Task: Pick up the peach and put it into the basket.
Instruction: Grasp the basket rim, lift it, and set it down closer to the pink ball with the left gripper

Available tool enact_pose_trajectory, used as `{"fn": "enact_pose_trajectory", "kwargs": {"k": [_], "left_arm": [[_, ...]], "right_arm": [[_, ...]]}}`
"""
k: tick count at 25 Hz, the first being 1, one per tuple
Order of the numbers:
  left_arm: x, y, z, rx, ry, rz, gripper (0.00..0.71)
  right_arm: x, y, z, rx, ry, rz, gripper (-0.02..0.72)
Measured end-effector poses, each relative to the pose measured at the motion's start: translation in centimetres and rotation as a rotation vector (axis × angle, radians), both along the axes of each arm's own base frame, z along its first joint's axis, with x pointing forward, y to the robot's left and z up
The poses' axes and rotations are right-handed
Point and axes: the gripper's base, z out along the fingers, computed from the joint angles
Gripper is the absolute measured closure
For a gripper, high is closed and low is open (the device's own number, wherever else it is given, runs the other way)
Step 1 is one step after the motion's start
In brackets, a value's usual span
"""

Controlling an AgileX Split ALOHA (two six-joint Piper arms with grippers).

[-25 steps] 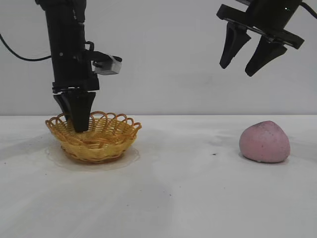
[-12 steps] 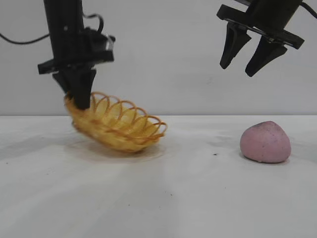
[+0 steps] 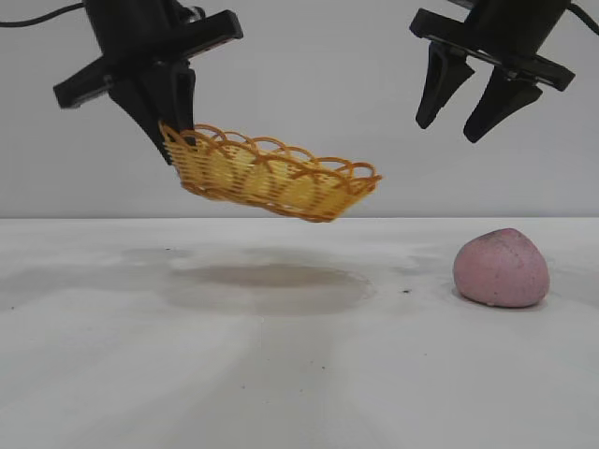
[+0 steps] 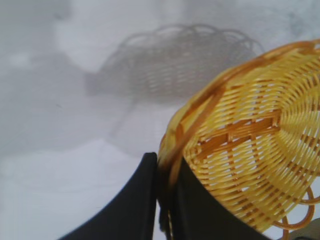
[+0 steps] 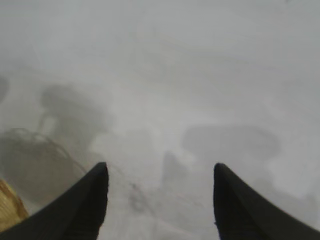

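Basket point(image 3: 271, 178) aloft in left pincer point(image 3: 173, 126)

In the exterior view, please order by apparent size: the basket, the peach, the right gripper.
1. The basket, held up off the table by the left gripper, looks widest.
2. The right gripper looks bigger than the peach.
3. The peach looks smallest.

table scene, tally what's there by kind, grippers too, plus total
basket: 1, off the table, tilted, rim clamped in the left gripper
peach: 1, on the table
grippers: 2, the right gripper open, empty, above bare table
total: 4
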Motion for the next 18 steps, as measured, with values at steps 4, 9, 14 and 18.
{"fn": "enact_pose_trajectory", "kwargs": {"k": [4, 9, 14, 18], "left_arm": [[-1.6, -0.7, -2.3, -0.062, 0.035, 0.050, 0.710], [-2.3, -1.0, -3.8, -0.059, 0.029, 0.071, 0.710], [-1.8, -1.3, -5.0, -0.082, 0.041, 0.114, 0.710], [-1.6, -1.6, -6.5, -0.103, 0.087, 0.147, 0.710]], "right_arm": [[0.0, 0.0, 0.0, 0.000, -0.001, -0.001, 0.273], [0.0, 0.0, 0.0, -0.001, -0.004, -0.001, 0.273], [0.0, 0.0, 0.0, -0.001, -0.004, -0.001, 0.273], [0.0, 0.0, 0.0, -0.001, -0.004, -0.001, 0.273]]}}
